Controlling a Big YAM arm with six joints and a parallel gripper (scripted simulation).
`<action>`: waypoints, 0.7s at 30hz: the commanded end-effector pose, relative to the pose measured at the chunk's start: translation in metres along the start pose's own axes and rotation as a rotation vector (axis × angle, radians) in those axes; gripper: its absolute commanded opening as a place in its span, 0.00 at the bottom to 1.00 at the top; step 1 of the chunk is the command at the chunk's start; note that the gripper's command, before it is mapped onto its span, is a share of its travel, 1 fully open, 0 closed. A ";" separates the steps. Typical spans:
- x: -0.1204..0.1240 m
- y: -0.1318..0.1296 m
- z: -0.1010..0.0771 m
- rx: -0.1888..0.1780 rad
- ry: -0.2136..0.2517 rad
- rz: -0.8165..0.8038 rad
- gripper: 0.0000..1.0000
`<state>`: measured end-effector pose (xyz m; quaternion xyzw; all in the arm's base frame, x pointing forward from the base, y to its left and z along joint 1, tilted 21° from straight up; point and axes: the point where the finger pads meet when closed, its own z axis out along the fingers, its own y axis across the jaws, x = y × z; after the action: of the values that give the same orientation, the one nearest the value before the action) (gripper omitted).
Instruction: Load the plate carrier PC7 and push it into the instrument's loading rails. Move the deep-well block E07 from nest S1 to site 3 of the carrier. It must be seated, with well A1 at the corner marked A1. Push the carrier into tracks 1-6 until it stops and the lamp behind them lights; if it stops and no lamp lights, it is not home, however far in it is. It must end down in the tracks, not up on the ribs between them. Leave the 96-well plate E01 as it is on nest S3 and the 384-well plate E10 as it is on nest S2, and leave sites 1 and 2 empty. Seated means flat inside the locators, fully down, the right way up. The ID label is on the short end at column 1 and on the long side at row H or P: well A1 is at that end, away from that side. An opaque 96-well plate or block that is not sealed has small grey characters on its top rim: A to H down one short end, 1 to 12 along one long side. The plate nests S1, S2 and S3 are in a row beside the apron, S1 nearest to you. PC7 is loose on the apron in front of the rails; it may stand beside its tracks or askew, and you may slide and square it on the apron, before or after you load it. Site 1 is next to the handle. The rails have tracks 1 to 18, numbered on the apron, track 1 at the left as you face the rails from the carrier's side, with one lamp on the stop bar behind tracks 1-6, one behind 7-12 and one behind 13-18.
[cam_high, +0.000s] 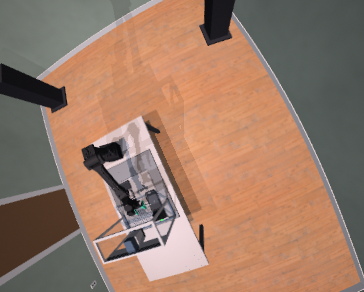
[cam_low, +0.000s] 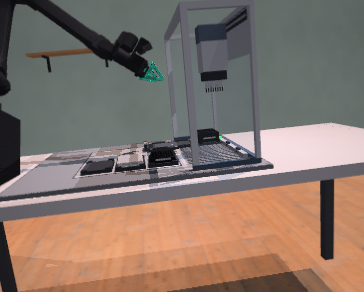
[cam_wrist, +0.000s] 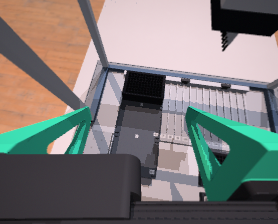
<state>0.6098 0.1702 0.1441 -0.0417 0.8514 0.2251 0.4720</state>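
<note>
Table (cam_low: 310, 145): white, bears the deck and the instrument frame (cam_low: 186, 75).
Arm (cam_low: 75, 30): reaches from the left, high above the deck.
Carrier (cam_wrist: 137, 132): dark, in the leftmost tracks, far end at the stop bar.
Block (cam_wrist: 144, 87): black, on the carrier's far site, beside a green lamp (cam_low: 220, 136).
Gripper (cam_wrist: 137, 130): green fingers spread wide, holding nothing, well above the carrier.

- The arm (cam_low: 75, 31) stretches out from its dark base at the left, sloping slightly downward toward its wrist.
- The gripper (cam_low: 151, 73) hangs high in the air, angled down.
- Its green fingers stand fully apart, holding nothing.
</note>
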 end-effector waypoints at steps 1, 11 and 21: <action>-0.012 0.018 -0.014 -0.026 -0.050 -0.004 1.00; 0.008 0.024 -0.038 -0.025 -0.049 -0.003 1.00; 0.041 0.024 -0.055 -0.016 -0.018 0.005 1.00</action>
<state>0.5389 0.1660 0.1453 -0.0429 0.8496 0.2260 0.4747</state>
